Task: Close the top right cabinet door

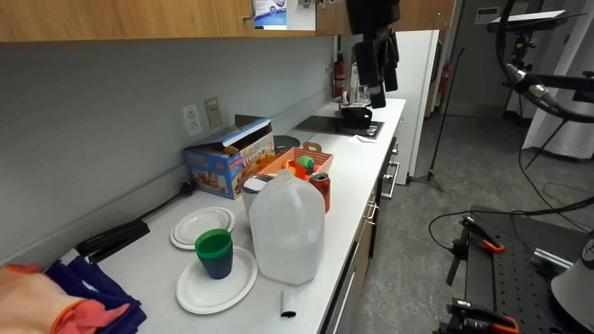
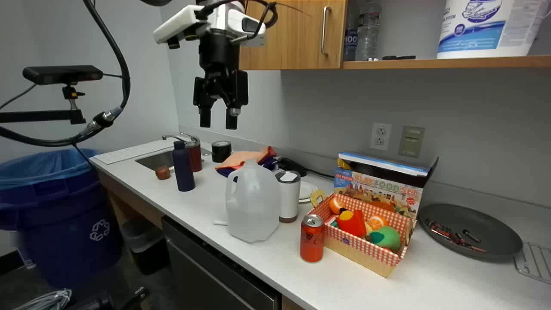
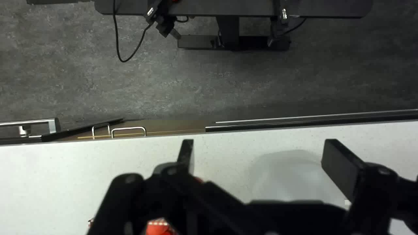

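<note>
Gripper (image 2: 218, 119) pointing down above the counter (image 2: 280, 262), jaws well apart, holding nothing | top right cabinet door (image 1: 427, 15) standing open in an exterior view, partly hidden from me behind the gripper | white tub (image 2: 490, 28) and clear bottle (image 2: 368, 36) on the exposed shelf (image 2: 422, 65) | I see the jug (image 2: 253, 206) just beside the tumbler (image 2: 289, 197) below

The cabinet (image 2: 297, 38) looks wood-grained, its handle (image 2: 323, 31) glossy metal, the jug (image 2: 253, 209) smooth translucent plastic.
</note>
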{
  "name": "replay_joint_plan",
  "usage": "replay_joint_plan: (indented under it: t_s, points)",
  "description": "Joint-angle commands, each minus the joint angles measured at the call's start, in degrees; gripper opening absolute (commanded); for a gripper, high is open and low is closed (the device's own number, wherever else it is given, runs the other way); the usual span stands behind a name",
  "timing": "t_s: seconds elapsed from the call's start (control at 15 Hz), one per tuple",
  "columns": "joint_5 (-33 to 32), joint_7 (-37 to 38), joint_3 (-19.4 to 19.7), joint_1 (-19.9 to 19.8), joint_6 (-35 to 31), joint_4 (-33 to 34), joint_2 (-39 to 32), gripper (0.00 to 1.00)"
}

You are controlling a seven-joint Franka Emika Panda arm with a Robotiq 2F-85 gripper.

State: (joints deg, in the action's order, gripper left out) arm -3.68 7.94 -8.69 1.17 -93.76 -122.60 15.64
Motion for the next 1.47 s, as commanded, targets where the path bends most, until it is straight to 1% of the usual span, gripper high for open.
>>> replay_joint_plan:
  t_s: [0.0, 0.6, 0.67, 0.93, 1.13, 1.4]
  points:
    - [-0.22, 0.24, 0.96, 1.09, 0.13, 0.06, -0.09, 1.0]
    - [-0.22, 0.24, 0.96, 1.09, 0.13, 0.06, -0.09, 1.0]
    - [-0.2, 0.93, 0.94, 1.02, -0.78, -0.45, 0.52, 1.0]
    - [-0.25, 3.08, 2.15, 0.12, -1.99, -3.32, 5.31, 1.0]
    - [-0.46, 6.69, 3.42, -1.02, -1.44, -5.98, 10.96, 1.0]
    - [-3.3, 12.03, 4.79, -4.07, -2.5, -9.5, 18.34, 1.0]
